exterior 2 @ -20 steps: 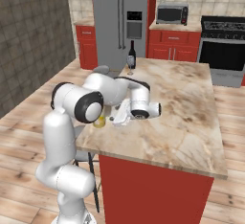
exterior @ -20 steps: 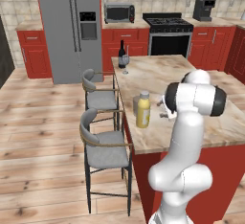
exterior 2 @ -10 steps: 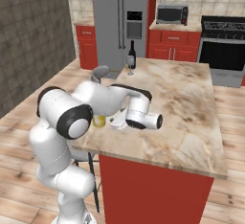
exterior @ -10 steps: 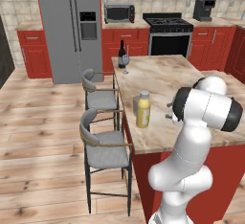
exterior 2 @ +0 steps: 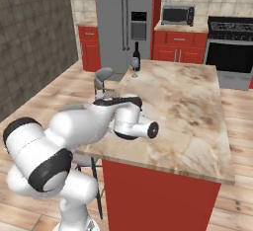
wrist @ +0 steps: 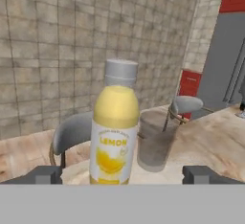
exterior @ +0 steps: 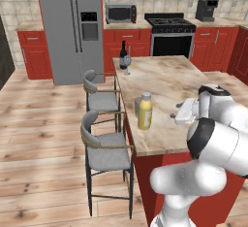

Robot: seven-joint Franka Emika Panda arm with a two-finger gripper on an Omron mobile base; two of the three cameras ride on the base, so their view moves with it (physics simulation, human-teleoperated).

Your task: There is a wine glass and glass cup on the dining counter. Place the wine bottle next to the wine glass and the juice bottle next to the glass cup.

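The yellow juice bottle [exterior: 145,111] stands upright near the left edge of the dining counter [exterior: 164,75], touching or almost touching the glass cup [exterior: 138,107] behind it. Seen from the hand, the juice bottle [wrist: 115,132] is straight ahead with the glass cup [wrist: 155,144] to its right. My gripper [wrist: 123,174] is open, its fingertips [wrist: 45,174] spread wide and short of the bottle. From the left base, the gripper [exterior: 174,116] hovers to the right of the bottle. At the counter's far corner, the dark wine bottle [exterior: 123,54] stands beside the wine glass [exterior: 127,65]; wine bottle [exterior 2: 137,57], wine glass [exterior 2: 134,67].
Two grey bar stools [exterior: 104,148] [exterior: 99,92] stand along the counter's left side. A fridge [exterior: 72,27], a microwave [exterior: 120,13] and a stove [exterior: 169,32] line the back wall. My own arm [exterior 2: 89,126] blocks the counter's near left corner in the right base view.
My arm's elbow has swung down and toward the cameras, and the hand has drifted slightly right, away from the juice bottle. Bottles and glasses have stayed put.
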